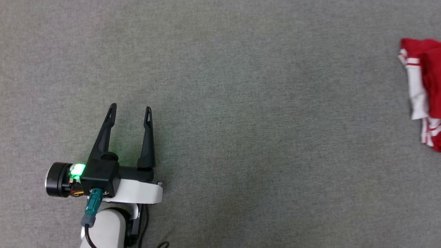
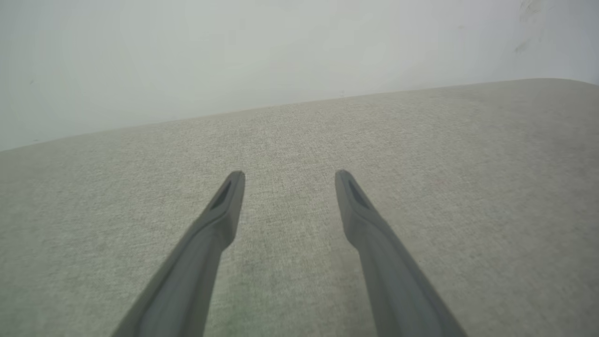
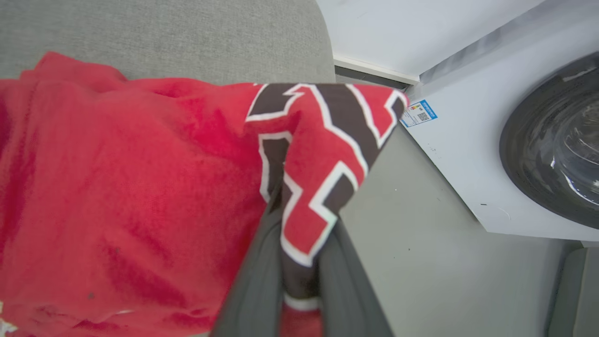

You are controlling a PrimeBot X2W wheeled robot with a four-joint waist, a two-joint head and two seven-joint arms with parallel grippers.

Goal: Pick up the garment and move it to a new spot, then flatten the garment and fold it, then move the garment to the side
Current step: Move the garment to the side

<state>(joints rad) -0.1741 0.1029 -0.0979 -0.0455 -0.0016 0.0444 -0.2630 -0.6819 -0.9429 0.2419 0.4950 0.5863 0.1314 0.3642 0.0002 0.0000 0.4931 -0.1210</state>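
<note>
Red garment (image 1: pixel 432 69) at 3 o'clock, clamped by right end effector (image 3: pixel 304 243), likely for relocating; left end effector (image 1: pixel 131 109) spread, empty.

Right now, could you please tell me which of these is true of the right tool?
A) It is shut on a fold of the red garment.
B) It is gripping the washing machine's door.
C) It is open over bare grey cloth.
A: in the right wrist view the right tool has both fingers closed on fabric of the garment, with the black numerals draped over them, and the washing machine stands apart.
</note>
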